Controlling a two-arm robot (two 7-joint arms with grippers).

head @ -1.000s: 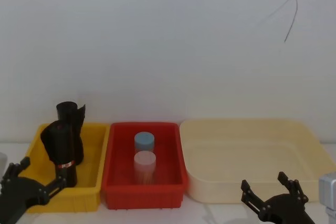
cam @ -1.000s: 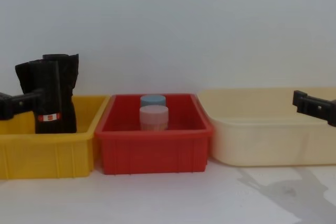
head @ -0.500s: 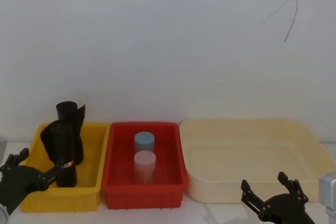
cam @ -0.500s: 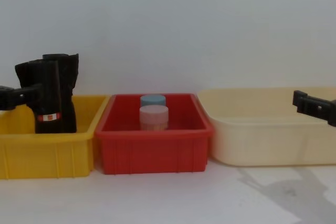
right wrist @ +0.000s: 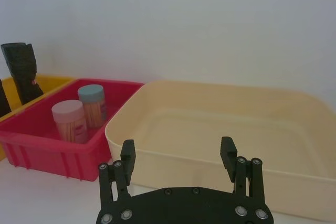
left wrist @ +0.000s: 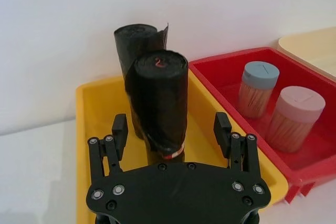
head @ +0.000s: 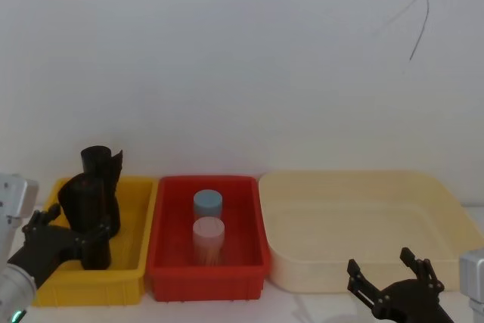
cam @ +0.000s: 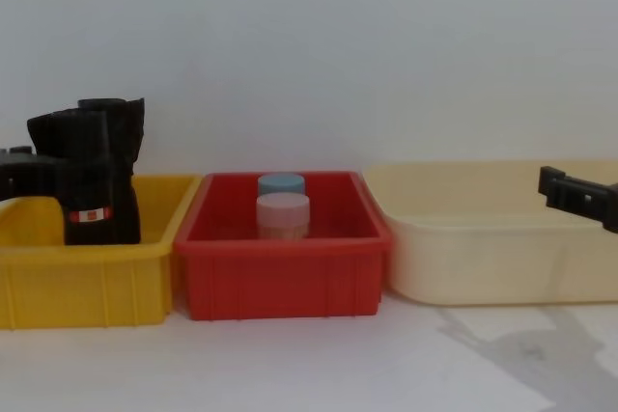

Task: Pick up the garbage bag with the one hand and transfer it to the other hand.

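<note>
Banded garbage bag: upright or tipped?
Upright. The slim black rolled garbage bag stands on end in the yellow plastic bin, round top up, open left claw close before it; right claw hangs open near the cream tub.

Lighting here is pretty soft and even, looks like diffuse overhead room light. The plain white wall point(head: 242, 58) is bright with no hot spots. The only real shadow is a blurry-edged grey patch point(cam: 526, 344) on the white tabletop point(cam: 290, 364) in the chest view. The red plastic bin point(cam: 280, 282) has a thin dark band under its lip. The slim black garbage bag roll with the red-and-white band point(left wrist: 160, 103) stays very dark, with just a faint sheen down its side. There's a small green light point(head: 15, 314) glowing at the head view's lower left corner.
</note>
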